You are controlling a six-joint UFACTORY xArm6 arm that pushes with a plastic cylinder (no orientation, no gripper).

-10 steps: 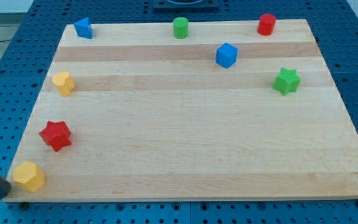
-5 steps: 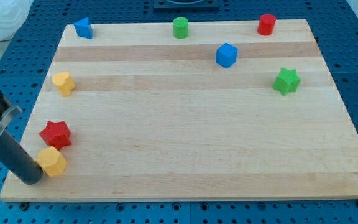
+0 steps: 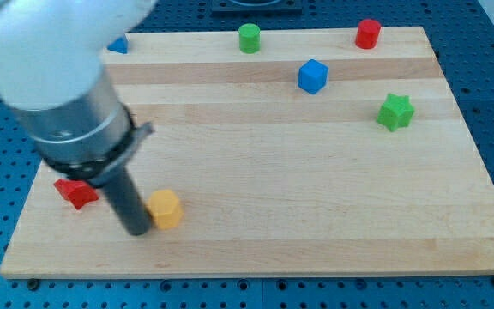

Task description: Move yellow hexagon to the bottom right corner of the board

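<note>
The yellow hexagon (image 3: 166, 209) sits on the wooden board (image 3: 316, 197) in its lower left part. My tip (image 3: 137, 230) is right against the hexagon's left side, touching it. The dark rod rises up and to the left into the large grey and white arm body, which covers the board's upper left part. The red star (image 3: 75, 192) lies just left of the rod, partly hidden by it.
A blue block (image 3: 118, 45) peeks out at the top left, mostly hidden by the arm. A green cylinder (image 3: 249, 39) and a red cylinder (image 3: 367, 33) stand along the top edge. A blue cube (image 3: 312, 75) and a green star (image 3: 394, 112) lie at the upper right.
My tip has pushed the yellow hexagon to the right, from the board's bottom left corner past the red star. The arm now hides the other yellow block at the left.
</note>
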